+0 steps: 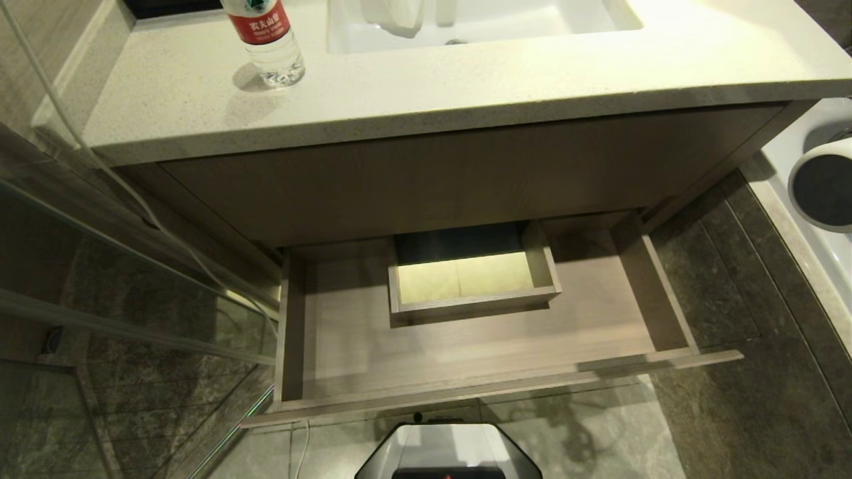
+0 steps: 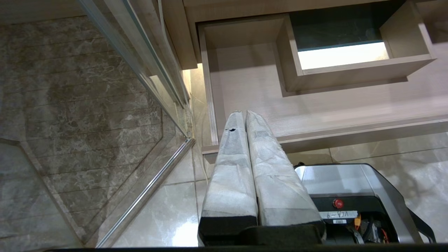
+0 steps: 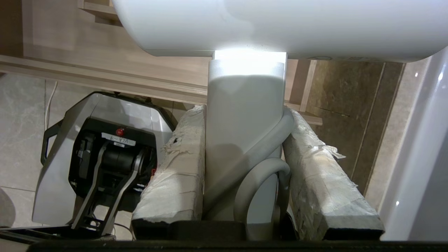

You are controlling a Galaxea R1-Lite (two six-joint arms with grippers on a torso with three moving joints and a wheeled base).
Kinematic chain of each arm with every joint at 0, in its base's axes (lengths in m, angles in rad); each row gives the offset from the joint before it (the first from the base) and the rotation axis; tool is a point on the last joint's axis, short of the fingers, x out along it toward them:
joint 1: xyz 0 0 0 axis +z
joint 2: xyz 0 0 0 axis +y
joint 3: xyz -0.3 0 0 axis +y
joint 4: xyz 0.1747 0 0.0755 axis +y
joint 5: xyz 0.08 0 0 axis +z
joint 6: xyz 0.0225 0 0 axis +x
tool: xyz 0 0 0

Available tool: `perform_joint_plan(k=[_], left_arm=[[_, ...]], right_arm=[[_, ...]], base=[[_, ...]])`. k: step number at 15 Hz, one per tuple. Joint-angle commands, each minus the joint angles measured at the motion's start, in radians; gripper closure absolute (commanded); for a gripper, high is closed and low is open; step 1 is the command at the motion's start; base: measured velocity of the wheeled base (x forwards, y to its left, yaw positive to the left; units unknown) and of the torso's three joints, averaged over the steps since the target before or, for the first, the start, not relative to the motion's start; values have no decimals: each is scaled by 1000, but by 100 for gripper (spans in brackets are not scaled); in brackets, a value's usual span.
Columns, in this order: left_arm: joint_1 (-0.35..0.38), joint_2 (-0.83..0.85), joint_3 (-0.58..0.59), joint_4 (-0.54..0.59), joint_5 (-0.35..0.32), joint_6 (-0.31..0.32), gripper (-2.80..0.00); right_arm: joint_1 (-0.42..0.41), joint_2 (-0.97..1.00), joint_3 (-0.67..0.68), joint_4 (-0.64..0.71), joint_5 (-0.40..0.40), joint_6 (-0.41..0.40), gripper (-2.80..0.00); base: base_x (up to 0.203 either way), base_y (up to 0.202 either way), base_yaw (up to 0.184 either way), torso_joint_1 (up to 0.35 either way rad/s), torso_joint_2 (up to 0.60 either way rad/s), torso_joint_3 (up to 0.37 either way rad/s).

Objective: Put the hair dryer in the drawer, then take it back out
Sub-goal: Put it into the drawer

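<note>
hair dryer (image 3: 245, 133) is clamped by its handle between the padded fingers (image 3: 175, 164) of the right gripper (image 3: 245, 115), cord pinched in alongside, barrel crossing above the fingertips; its round end (image 1: 824, 189) shows at the right edge of the head view, right of the drawer (image 1: 466, 346) and outside it. Drawer pulled fully out, nothing in it, boxed cut-out at mid-back. Left gripper (image 2: 245, 113) has fingers pressed together, holding nothing, over the drawer's near-left corner. Water bottle (image 1: 266, 40) on the far-left countertop (image 1: 466, 86)
</note>
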Motion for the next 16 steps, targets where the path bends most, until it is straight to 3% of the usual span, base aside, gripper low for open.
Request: perform_joint_plan(k=[1,8,16], left_arm=[[0,2,0,0,0,1,0],[0,2,0,0,0,1,0],[0,2,0,0,0,-1,0]], right_arm=[[0,1,11,-4,2,-2,0],[0,-2,32,-16,2,-2,0],[0,-17,60,-35,2,-2,0]], base=[[0,0,0,-195,337,149],[0,0,0,-214,367,151],[0,0,0,-329,535,201]])
